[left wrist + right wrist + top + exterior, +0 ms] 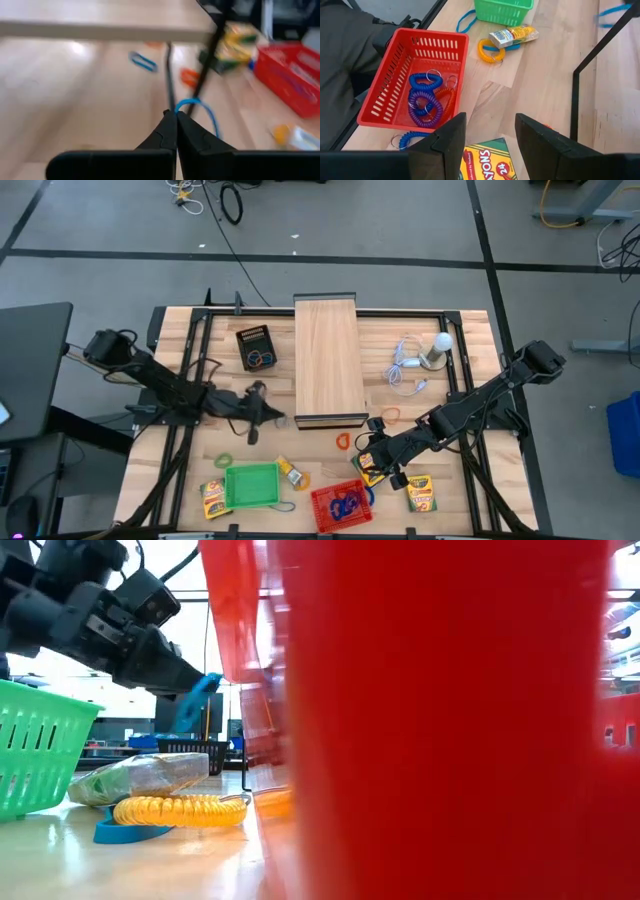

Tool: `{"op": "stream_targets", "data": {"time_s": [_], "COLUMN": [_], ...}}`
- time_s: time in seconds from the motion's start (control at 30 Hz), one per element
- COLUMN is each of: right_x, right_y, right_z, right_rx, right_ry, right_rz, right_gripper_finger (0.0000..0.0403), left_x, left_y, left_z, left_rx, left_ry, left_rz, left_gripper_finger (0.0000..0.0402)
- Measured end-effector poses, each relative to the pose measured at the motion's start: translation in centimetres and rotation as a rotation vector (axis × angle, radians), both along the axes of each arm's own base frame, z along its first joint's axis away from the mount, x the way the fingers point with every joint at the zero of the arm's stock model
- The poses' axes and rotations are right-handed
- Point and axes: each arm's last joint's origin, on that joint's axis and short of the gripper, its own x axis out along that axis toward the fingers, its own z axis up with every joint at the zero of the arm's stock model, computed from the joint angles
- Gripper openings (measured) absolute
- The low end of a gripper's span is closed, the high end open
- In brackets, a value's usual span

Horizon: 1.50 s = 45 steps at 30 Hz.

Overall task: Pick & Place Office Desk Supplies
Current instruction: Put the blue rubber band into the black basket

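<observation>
My left gripper (275,418) (176,114) hovers left of the wooden box's near end, shut on a blue loop (200,107) (196,700). My right gripper (378,460) (490,132) stands open over a yellow-and-green crayon box (485,160) lying flat on the table; its fingers stand above the box on either side. Two more crayon boxes (213,498) (421,493) lie near the front edge. Orange loops (343,441) (388,416) and a green loop (222,460) lie loose on the table. A yellow coiled loop (491,51) rests beside a small wrapped yellow piece (512,35). My left gripper pinches the blue loop's band (181,105) between its two shut fingertips. The fingers come from the table's left, slanting slightly down. The rest of the loop sticks out beyond the tips, lifted clear of the table.
A long wooden box (328,360) lies across the table's middle. The red basket (385,95) near the front holds blue, purple and red coiled loops; the green basket (250,485) stands to its left. A white bulb with cable (437,348) and a black box (256,348) sit farther back.
</observation>
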Motion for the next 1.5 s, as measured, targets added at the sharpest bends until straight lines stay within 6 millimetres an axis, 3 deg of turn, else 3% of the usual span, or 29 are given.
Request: {"op": "stream_targets", "data": {"time_s": [0.2, 0.87, 1.17, 1.5], "right_x": [0.0, 0.0, 0.0, 0.0], "right_y": [0.0, 0.0, 0.0, 0.0], "right_z": [0.0, 0.0, 0.0, 0.0], "right_rx": [0.0, 0.0, 0.002, 0.009], "right_ry": [0.0, 0.0, 0.0, 0.003], "right_rz": [0.0, 0.0, -0.001, -0.009], "right_gripper_finger": [0.0178, 0.0178, 0.0178, 0.0178], "left_x": [-0.8, -2.5, -2.2, -1.8], "left_y": [2.3, 9.3, 10.7, 10.8], "left_z": [0.2, 1.1, 1.0, 1.5], "left_rx": [0.028, 0.244, 0.195, 0.152], "left_ry": [-0.074, 0.052, 0.311, 0.324], "left_rz": [0.123, 0.851, 0.909, 0.844], "left_gripper_finger": [0.0001, 0.0, 0.0001, 0.0056]}}
